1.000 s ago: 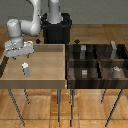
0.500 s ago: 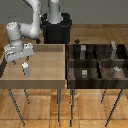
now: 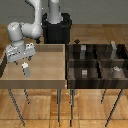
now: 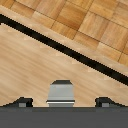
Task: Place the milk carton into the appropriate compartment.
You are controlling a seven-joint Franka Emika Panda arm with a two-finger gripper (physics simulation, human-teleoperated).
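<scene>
The milk carton (image 3: 27, 71) is a small pale box with a grey lower part. It stands upright in the light wooden tray (image 3: 47, 75) near that tray's left side in the exterior view. My gripper (image 3: 23, 63) hangs just above it, open. In the wrist view the carton (image 4: 61, 92) sits midway between my two dark fingertips (image 4: 22, 102), with a gap on each side. The gripper (image 4: 62, 103) touches nothing.
A dark bin (image 3: 97, 64) divided into several compartments stands at the exterior view's right, with small grey blocks (image 3: 85, 73) in it. The robot's black base (image 3: 57, 29) is behind the trays. Thin metal legs hold both trays over a wooden floor.
My arm has come down and a little toward the exterior view's right, bringing the gripper over the carton. The carton has not moved.
</scene>
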